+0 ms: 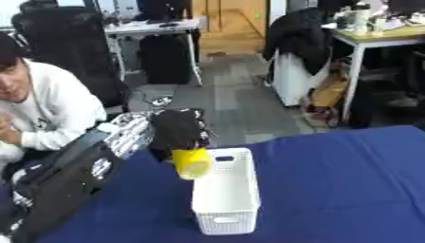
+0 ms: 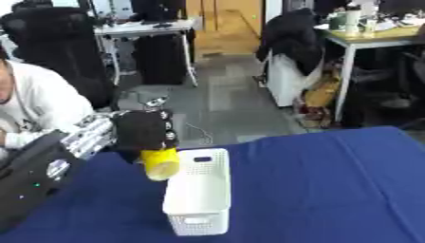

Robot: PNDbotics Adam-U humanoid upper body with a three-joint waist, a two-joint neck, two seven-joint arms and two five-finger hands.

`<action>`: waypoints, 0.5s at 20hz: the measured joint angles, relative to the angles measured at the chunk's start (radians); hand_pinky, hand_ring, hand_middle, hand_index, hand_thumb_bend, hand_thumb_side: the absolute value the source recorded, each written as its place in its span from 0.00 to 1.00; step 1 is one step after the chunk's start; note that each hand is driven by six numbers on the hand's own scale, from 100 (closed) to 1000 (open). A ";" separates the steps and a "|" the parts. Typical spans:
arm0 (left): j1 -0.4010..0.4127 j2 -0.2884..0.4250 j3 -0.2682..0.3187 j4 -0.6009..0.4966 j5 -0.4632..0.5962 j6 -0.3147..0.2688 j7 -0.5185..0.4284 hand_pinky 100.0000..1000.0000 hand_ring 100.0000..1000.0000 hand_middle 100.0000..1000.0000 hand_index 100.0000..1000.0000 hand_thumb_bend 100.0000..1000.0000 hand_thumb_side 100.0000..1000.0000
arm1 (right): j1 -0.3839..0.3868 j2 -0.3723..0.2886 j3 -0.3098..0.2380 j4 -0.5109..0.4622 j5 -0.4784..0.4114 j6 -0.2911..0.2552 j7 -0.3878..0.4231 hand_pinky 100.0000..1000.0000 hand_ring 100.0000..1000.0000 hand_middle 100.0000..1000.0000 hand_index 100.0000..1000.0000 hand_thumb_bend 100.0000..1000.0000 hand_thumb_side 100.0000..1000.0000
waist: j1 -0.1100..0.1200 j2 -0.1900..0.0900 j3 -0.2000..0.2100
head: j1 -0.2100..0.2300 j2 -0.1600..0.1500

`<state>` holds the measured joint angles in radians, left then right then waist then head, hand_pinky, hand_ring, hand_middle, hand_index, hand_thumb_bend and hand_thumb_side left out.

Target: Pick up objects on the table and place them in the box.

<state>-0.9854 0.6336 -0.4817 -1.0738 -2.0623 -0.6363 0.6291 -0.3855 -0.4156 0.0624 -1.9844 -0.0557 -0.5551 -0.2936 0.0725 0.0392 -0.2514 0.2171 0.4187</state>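
We see the robot's black left hand [image 1: 176,130] reaching in from the left side, its fingers curled round a yellow plastic cup [image 1: 192,163] and holding it off the surface. The cup is tilted, its open mouth facing down and toward us, and it hangs right at the far left corner of the white perforated plastic box [image 1: 226,190], overlapping that rim. Whether cup and rim touch, we cannot tell.

The box is a long, low basket with slotted handles at both ends, standing on the blue cloth-covered worktop [image 1: 348,190] with one short end toward us. We can see much of its bottom from here. To the right of the box the blue worktop runs bare out to its far edge, giving wide room on that side. To the left, the black arm [image 1: 58,185] lies across the worktop's corner, crowding the space there. The right hand shows in neither view.
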 measured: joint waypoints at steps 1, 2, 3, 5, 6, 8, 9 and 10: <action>-0.005 -0.013 -0.008 0.006 -0.004 0.000 0.000 0.29 0.06 0.00 0.18 0.33 0.57 | -0.002 0.003 0.002 0.000 -0.004 0.000 0.003 0.00 0.13 0.13 0.29 0.04 0.77 | 0.000 0.000 -0.002 | 0.006 0.000; -0.009 -0.024 -0.015 0.011 -0.008 0.000 0.000 0.28 0.06 0.00 0.18 0.32 0.58 | -0.006 0.006 0.004 0.000 -0.006 0.000 0.005 0.00 0.13 0.13 0.29 0.05 0.77 | 0.000 0.000 -0.005 | 0.011 0.001; -0.011 -0.035 -0.021 0.017 -0.012 0.000 0.000 0.28 0.06 0.00 0.18 0.32 0.58 | -0.010 0.006 0.005 0.000 -0.010 0.000 0.008 0.00 0.13 0.13 0.29 0.05 0.77 | 0.001 0.000 -0.008 | 0.016 0.001; -0.015 -0.050 -0.030 0.027 -0.023 0.000 0.000 0.28 0.06 0.00 0.18 0.31 0.58 | -0.016 0.008 0.006 0.000 -0.016 0.000 0.013 0.00 0.13 0.13 0.29 0.05 0.77 | 0.002 0.000 -0.014 | 0.022 0.001; -0.015 -0.056 -0.032 0.033 -0.029 0.000 0.000 0.29 0.06 0.00 0.19 0.31 0.59 | -0.017 0.011 0.006 0.000 -0.019 -0.001 0.014 0.00 0.13 0.13 0.29 0.05 0.77 | 0.003 0.000 -0.017 | 0.023 0.001; -0.015 -0.062 -0.035 0.045 -0.042 0.000 0.000 0.29 0.07 0.00 0.19 0.31 0.60 | -0.018 0.015 0.006 0.000 -0.022 -0.003 0.017 0.00 0.13 0.13 0.29 0.05 0.77 | 0.006 0.000 -0.018 | 0.026 0.001; -0.015 -0.065 -0.036 0.050 -0.050 0.000 0.000 0.29 0.07 0.00 0.19 0.31 0.60 | -0.020 0.015 0.006 0.000 -0.025 -0.003 0.017 0.00 0.13 0.13 0.29 0.05 0.77 | 0.006 0.000 -0.019 | 0.027 0.001; -0.015 -0.066 -0.036 0.056 -0.058 0.000 0.000 0.29 0.07 0.00 0.20 0.32 0.60 | -0.024 0.016 0.006 0.000 -0.026 -0.003 0.017 0.00 0.13 0.13 0.29 0.05 0.76 | 0.006 0.000 -0.020 | 0.028 0.001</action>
<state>-1.0003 0.5671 -0.5174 -1.0180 -2.1204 -0.6363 0.6291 -0.4092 -0.4000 0.0681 -1.9845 -0.0817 -0.5586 -0.2763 0.0789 0.0391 -0.2716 0.2449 0.4195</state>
